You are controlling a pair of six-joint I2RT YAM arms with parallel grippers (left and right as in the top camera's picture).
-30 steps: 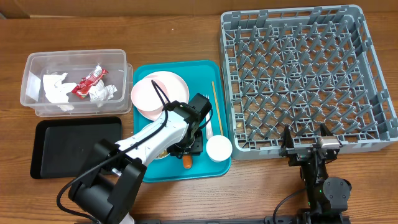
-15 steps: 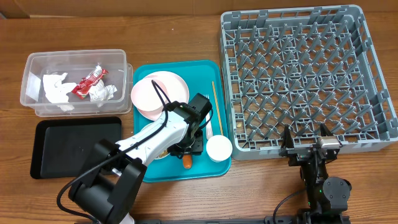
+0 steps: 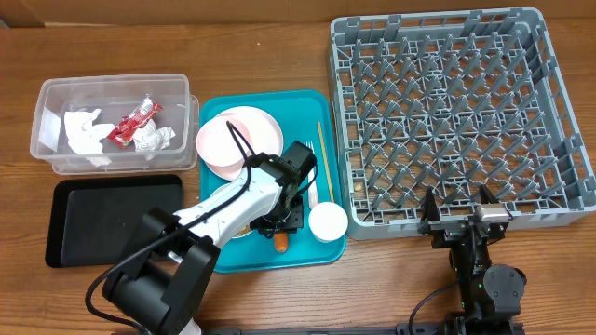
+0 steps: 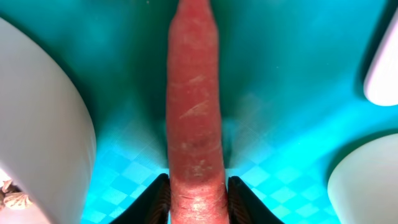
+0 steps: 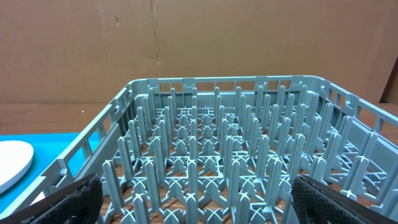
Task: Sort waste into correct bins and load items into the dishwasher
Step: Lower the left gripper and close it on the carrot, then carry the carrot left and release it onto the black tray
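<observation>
A: What has moved since one second ago?
B: From above, almost nothing. The left gripper (image 4: 196, 200) stays low over the teal tray (image 3: 307, 107).
A: And its fingers?
B: They are clamped on the carrot (image 4: 194, 112), which lies at 6 o'clock on the tray. The right gripper (image 3: 456, 210) is at 6 o'clock of the dish rack (image 3: 391, 223), fingers wide apart.

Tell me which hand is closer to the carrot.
Left. The left hand is at the carrot, fingers against both its sides; the right hand sits open, well off by the grey rack's near edge.
</observation>
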